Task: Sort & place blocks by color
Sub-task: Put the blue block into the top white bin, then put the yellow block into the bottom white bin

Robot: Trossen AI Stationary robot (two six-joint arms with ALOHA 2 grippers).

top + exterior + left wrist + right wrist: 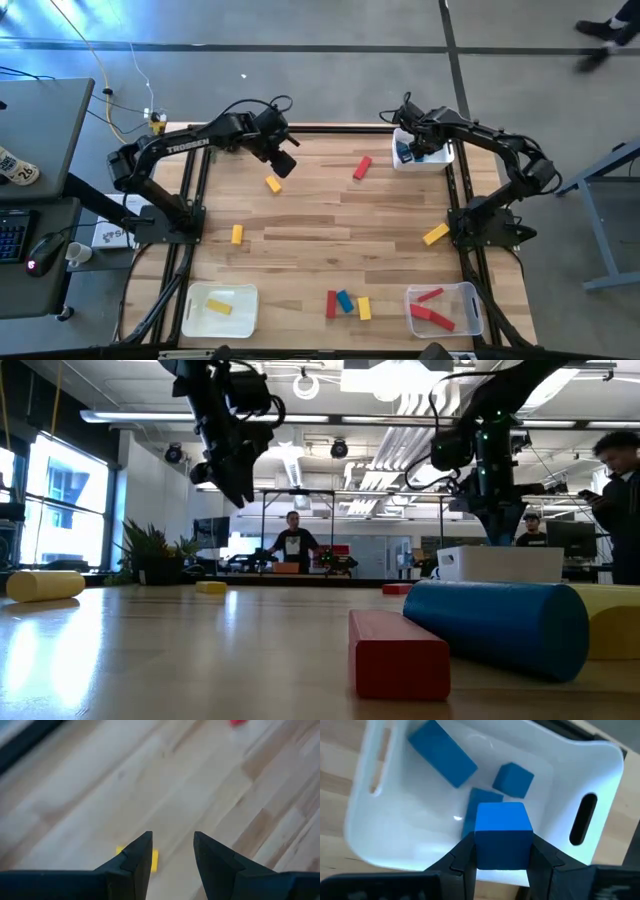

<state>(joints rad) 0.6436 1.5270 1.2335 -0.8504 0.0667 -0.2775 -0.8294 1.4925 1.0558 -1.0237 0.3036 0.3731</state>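
Blocks are scattered over the wooden table [330,215]. Nearest the front edge, a red, a blue and a yellow block [345,303] lie together between a white bin [192,310] holding one yellow piece and a clear bin [470,295] holding red ones. Farther back, the left gripper [283,160] is held above a yellow block [273,184], its fingers apart and empty. At the far right corner, a blue cube [501,836] is clamped in the right gripper [501,855] above a white bin [600,775] holding three blue blocks.
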